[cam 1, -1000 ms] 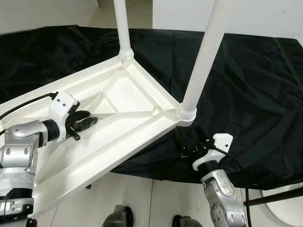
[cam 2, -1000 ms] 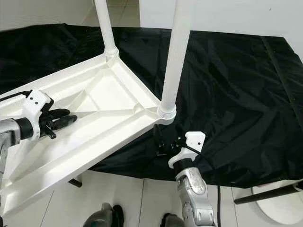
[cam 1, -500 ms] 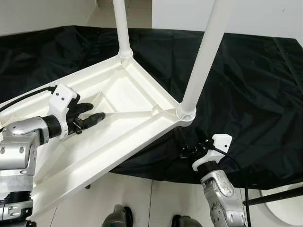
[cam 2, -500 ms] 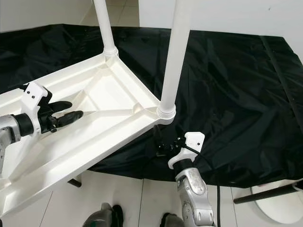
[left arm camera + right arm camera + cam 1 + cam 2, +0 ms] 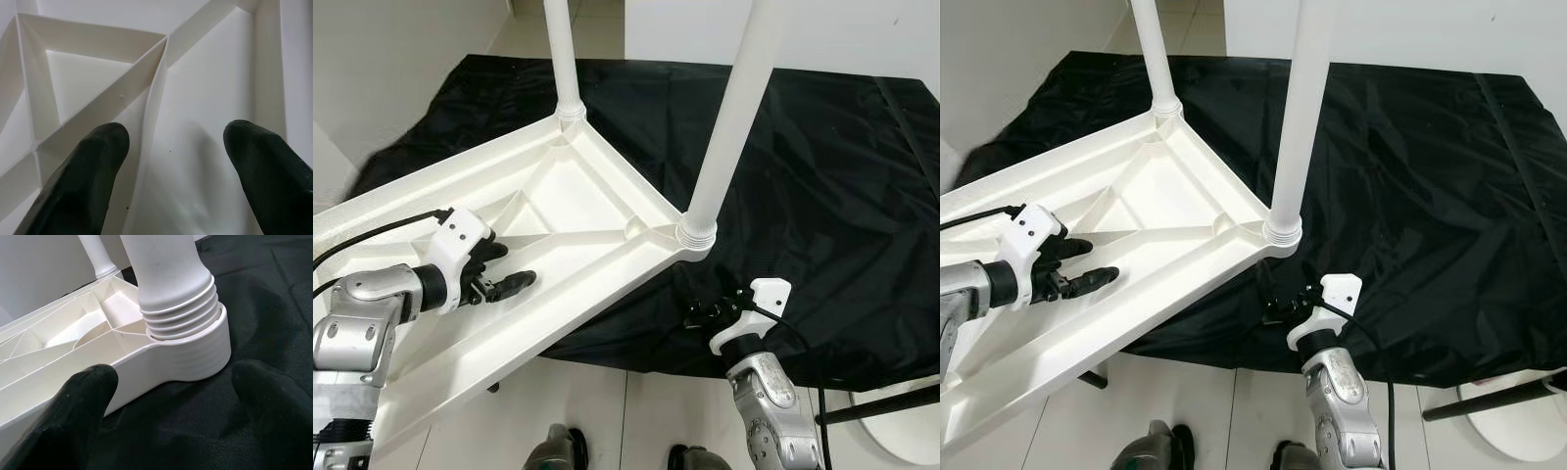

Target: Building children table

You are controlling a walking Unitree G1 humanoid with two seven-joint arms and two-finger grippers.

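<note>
A white plastic child's tabletop point(image 5: 578, 211) lies upside down, ribbed underside up, partly on a bench draped in black cloth point(image 5: 822, 176) and partly overhanging the pale tiled floor point(image 5: 597, 401) toward the robot. 2 white round plastic legs stand upright in its corner sockets: a near leg point(image 5: 729, 108) in the threaded socket at the corner closest to the right arm, and a far leg point(image 5: 561, 54) at the back corner. The left hand point(image 5: 509, 279) hovers over the ribbed underside, its 2 black fingers point(image 5: 83, 181) spread apart and gripping nothing. The right hand point(image 5: 181, 401) sits low on the cloth just beside the near leg's socket, fingers spread wide, the socket lying between them and slightly beyond the tips.
</note>
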